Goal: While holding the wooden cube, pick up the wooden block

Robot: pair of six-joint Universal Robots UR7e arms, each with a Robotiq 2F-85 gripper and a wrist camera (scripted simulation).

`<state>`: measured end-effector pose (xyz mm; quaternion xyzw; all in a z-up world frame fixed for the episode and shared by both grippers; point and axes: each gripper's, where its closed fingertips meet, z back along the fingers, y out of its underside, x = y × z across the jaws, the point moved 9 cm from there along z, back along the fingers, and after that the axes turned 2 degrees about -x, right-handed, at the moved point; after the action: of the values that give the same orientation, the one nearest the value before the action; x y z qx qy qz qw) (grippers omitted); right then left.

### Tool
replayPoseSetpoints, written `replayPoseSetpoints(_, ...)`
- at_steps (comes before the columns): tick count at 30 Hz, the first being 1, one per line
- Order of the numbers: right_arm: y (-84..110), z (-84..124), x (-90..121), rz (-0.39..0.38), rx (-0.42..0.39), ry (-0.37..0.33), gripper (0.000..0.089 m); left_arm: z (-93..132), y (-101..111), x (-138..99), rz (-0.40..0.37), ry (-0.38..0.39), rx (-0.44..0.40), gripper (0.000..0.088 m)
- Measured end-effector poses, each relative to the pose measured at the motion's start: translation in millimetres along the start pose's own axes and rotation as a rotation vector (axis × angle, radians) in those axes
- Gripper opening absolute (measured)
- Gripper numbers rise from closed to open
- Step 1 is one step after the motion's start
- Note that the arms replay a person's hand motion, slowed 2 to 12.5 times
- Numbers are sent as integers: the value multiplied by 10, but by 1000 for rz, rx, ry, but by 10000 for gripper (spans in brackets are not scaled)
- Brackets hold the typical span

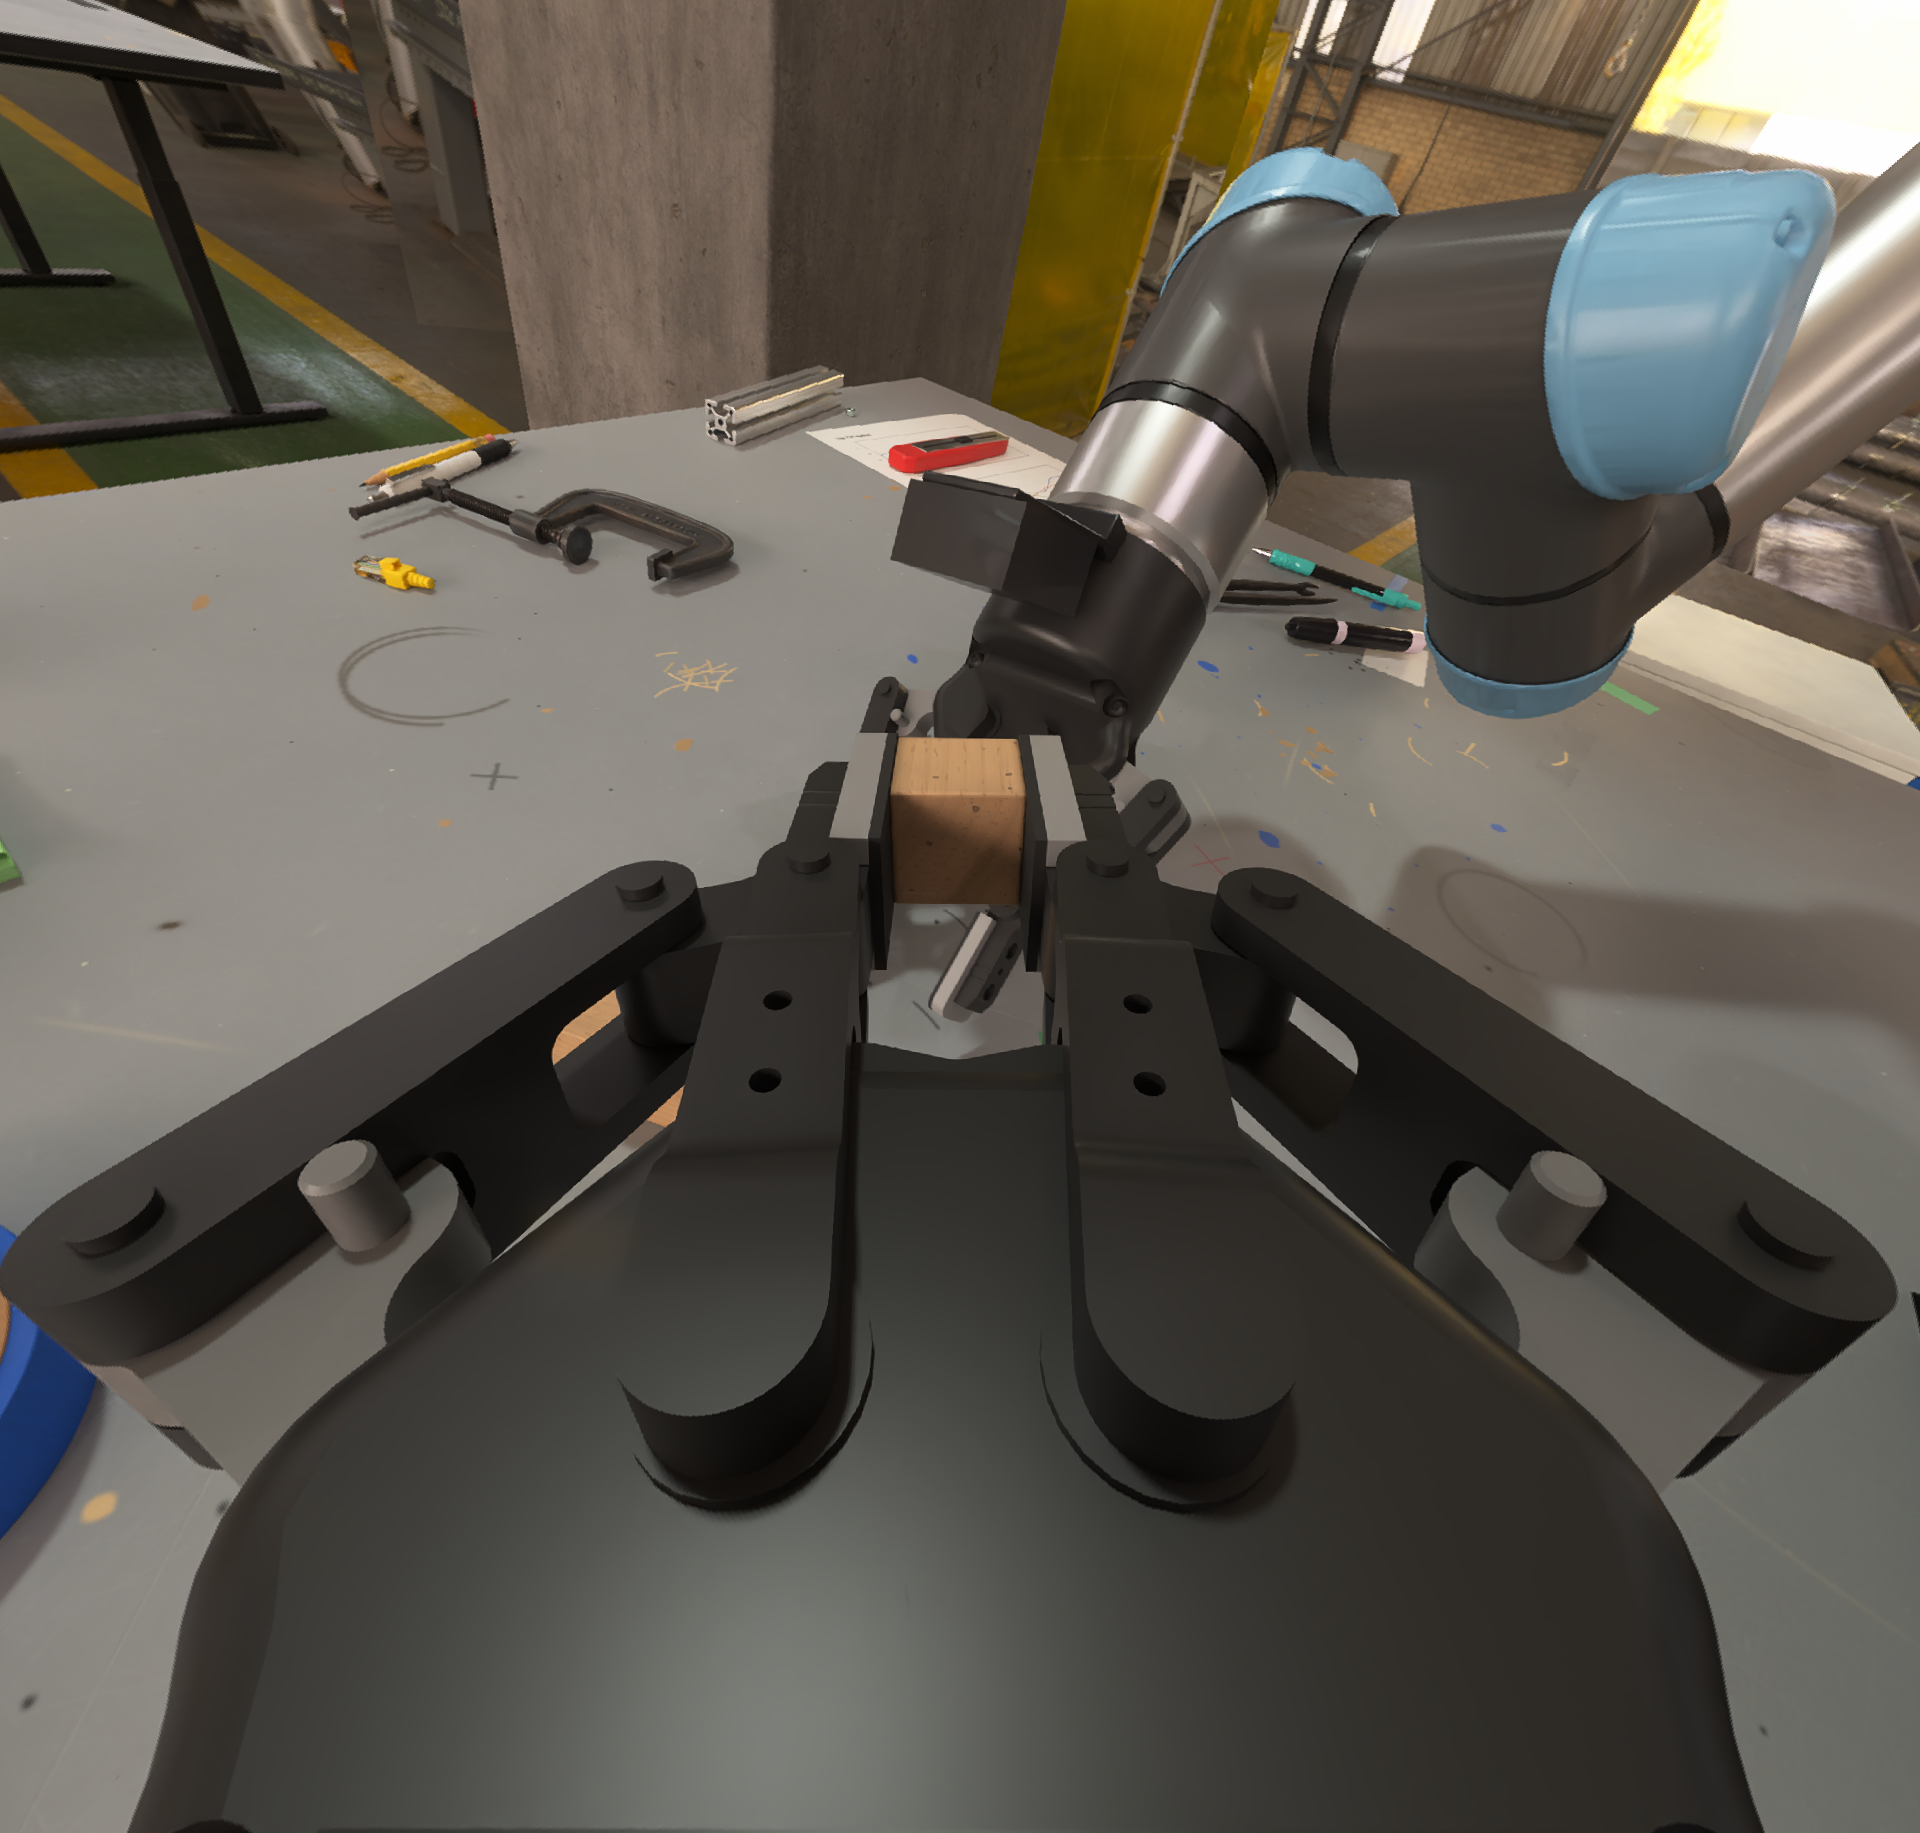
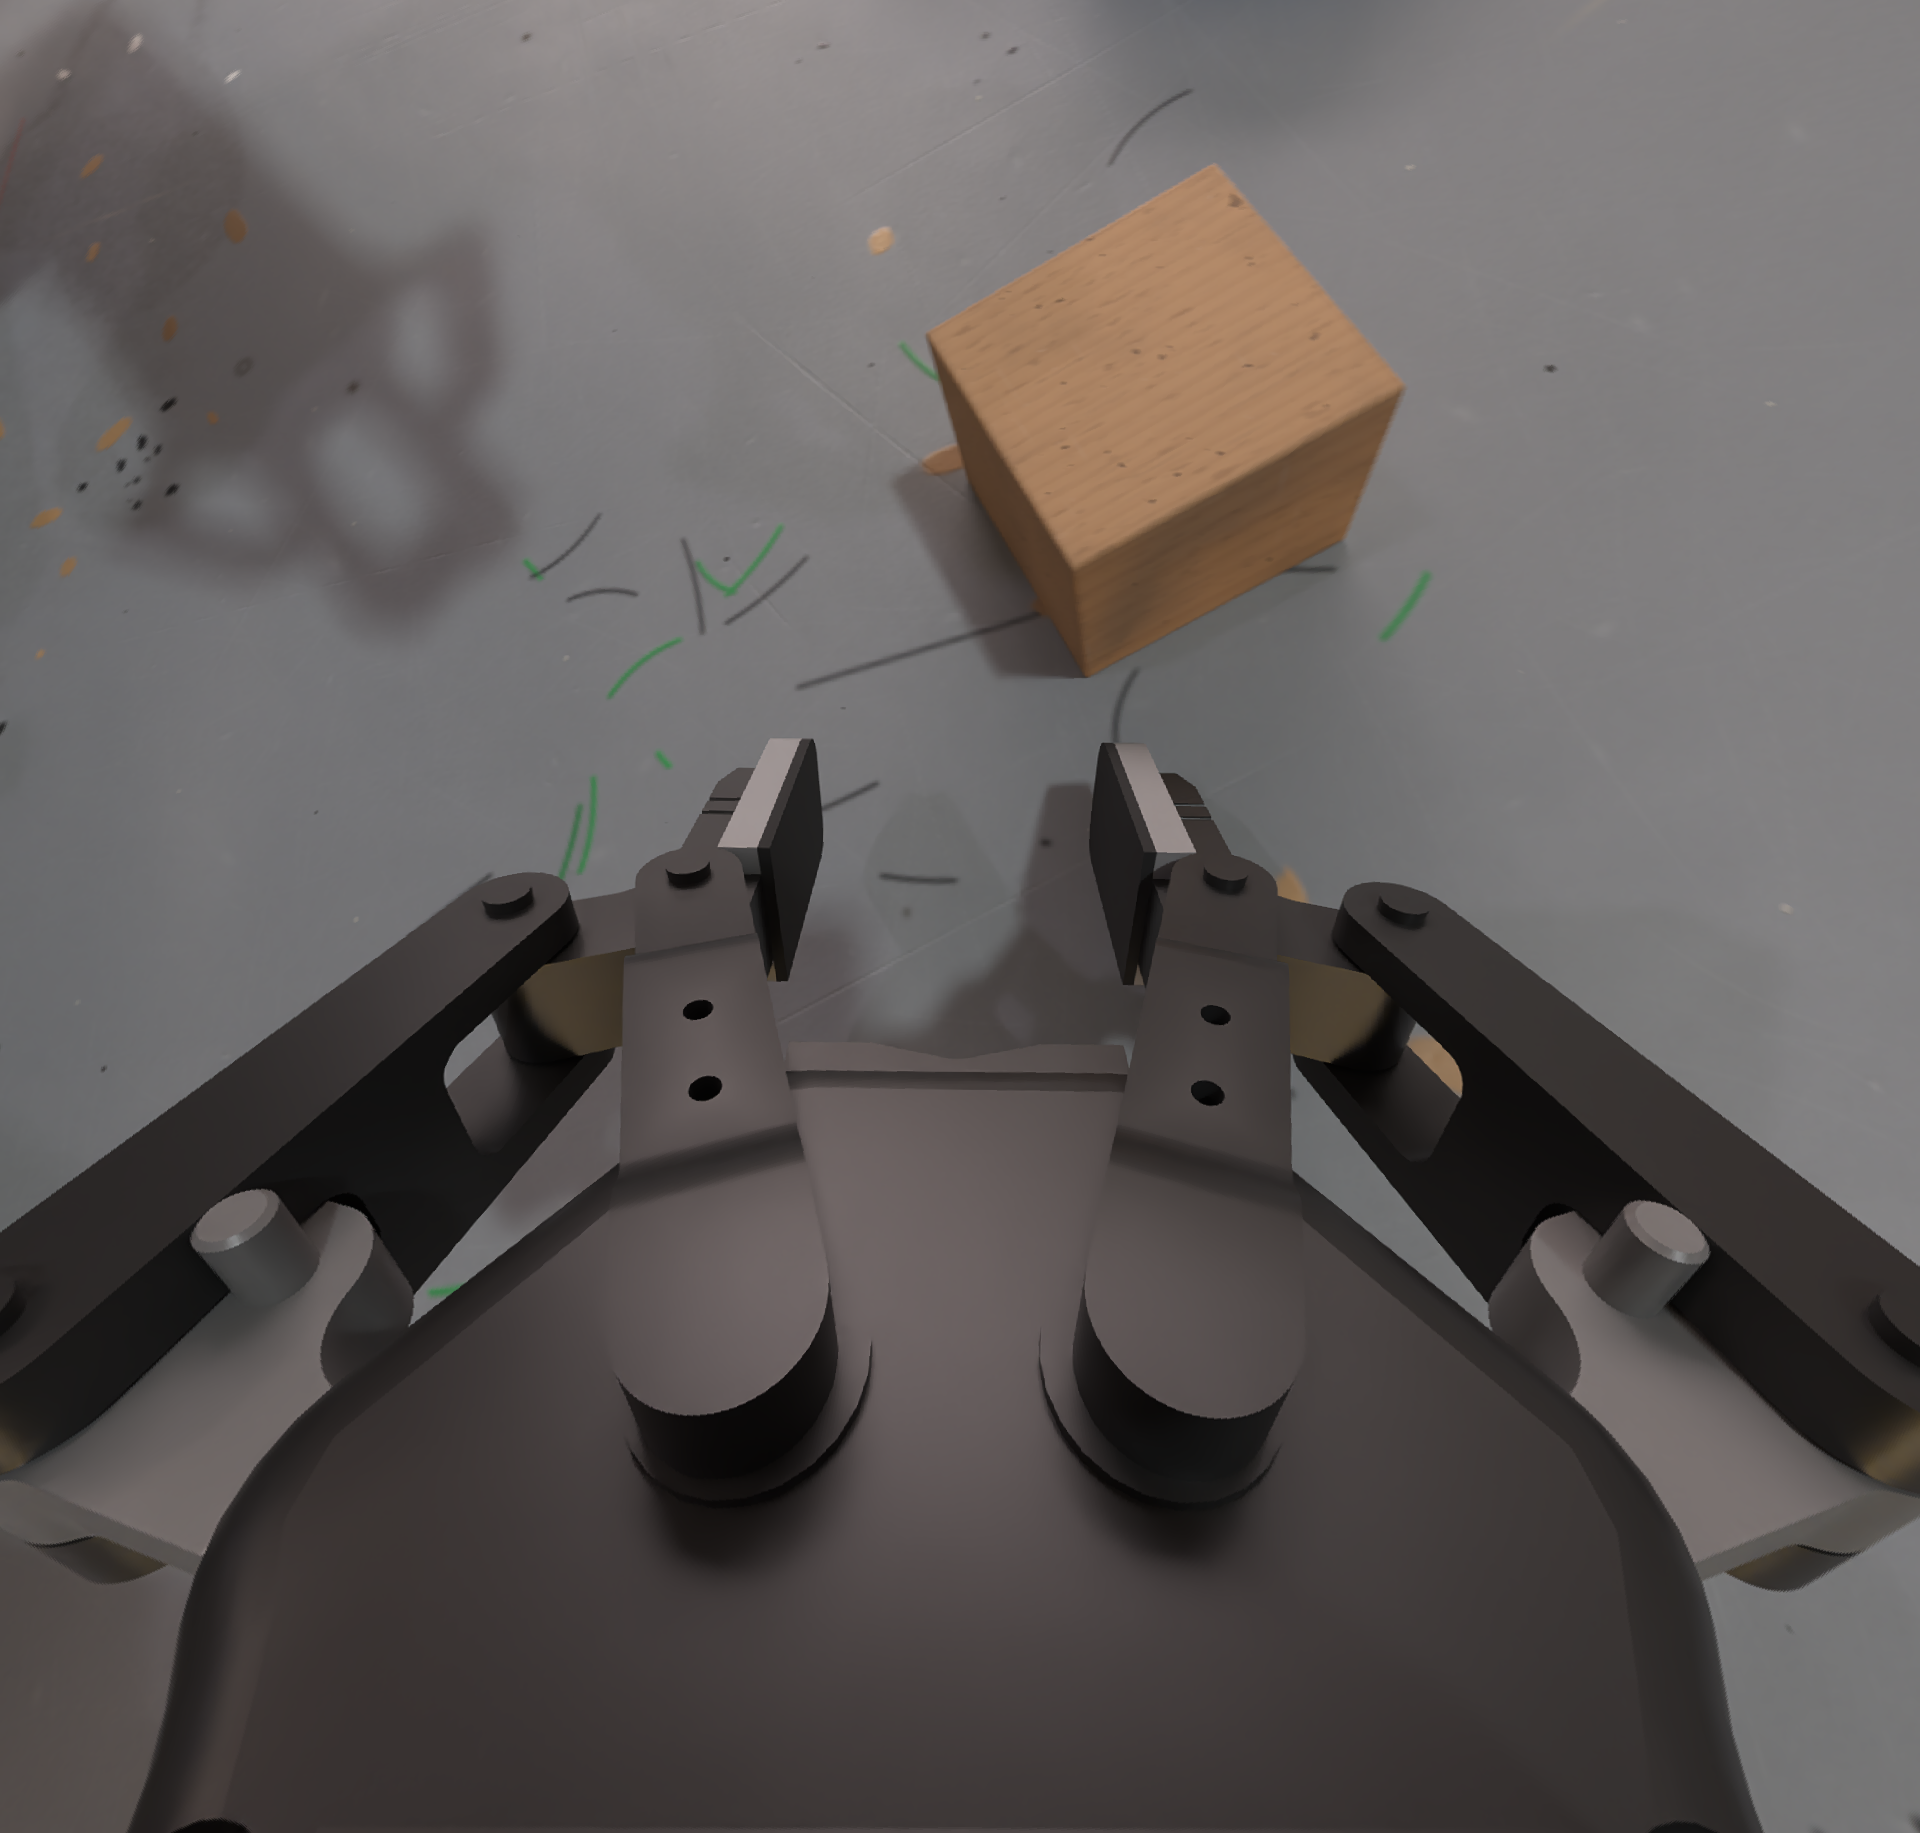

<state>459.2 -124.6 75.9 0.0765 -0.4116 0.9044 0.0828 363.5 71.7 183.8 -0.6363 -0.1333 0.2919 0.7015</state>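
Left tool (image 1: 958,833) clamps grainy wooden cube (image 1: 958,817); boxy wooden block (image 2: 1169,412) lies apart.

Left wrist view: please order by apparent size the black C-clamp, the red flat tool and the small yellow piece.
1. Black metal C-clamp, largest.
2. Red flat tool.
3. Small yellow piece, smallest.
The red tool lies farther away, so its true size is unsure.

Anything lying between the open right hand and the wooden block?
Nothing solid: in the right wrist view only bare table with pen marks separates the right hand from the wooden block.
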Motion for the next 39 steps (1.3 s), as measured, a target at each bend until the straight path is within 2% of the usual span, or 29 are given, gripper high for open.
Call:
replayPoseSetpoints(9, -19, -104, 189, 53, 26, -140, 403, 8, -10, 2, -4, -6, 0, 200)
replayPoseSetpoints(15, -31, -142, 288, 109, 37, -201, 369, 8, -12, -2, -8, -6, 1, 200)
replayPoseSetpoints(20, -37, -130, 303, 137, 34, -196, 364, 15, -23, -1, -18, -10, -2, 200)
replayPoseSetpoints(29, -91, -40, 239, 107, -44, -180, 360, 31, -44, 1, -28, -12, -4, 200)
replayPoseSetpoints(35, -46, -36, 208, 100, -6, -171, 274, 39, -52, 7, -35, -16, -2, 200)
replayPoseSetpoints(39, -26, -81, 258, 113, 22, -205, 258, 40, -54, 9, -40, -17, 0, 200)
